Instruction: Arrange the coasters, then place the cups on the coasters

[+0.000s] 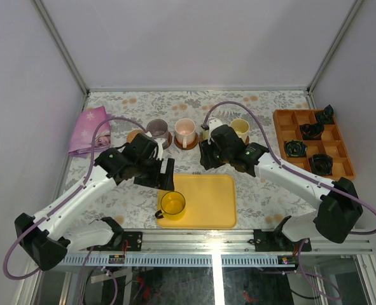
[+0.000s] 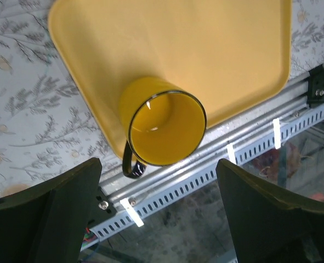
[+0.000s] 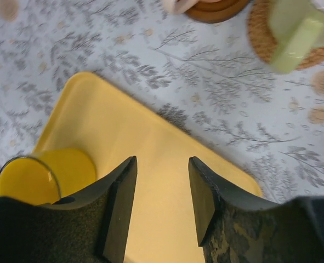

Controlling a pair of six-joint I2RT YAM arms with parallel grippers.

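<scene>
A yellow cup [image 1: 173,204] [image 2: 164,129] [image 3: 38,178] stands on the near left corner of the yellow tray [image 1: 213,190], its dark handle toward the table edge. My left gripper [image 1: 164,175] [image 2: 157,163] hovers just above and behind it, open wide, with nothing between its fingers. At the back, the purple-grey cup [image 1: 156,131] and the pink cup [image 1: 185,132] each stand on a coaster. The white cup with a green handle [image 1: 214,126] [image 3: 296,33] stands on a coaster [image 3: 260,33], with the cream cup [image 1: 240,127] beside it. One bare coaster [image 1: 135,135] lies left of the purple-grey cup. My right gripper [image 1: 205,159] [image 3: 162,161] is open over the tray's far edge and holds nothing.
An orange compartment box [image 1: 313,143] with small black parts sits at the right. A pink cloth [image 1: 89,130] lies at the back left. The slotted metal rail [image 2: 216,164] runs along the table's near edge, just in front of the yellow cup.
</scene>
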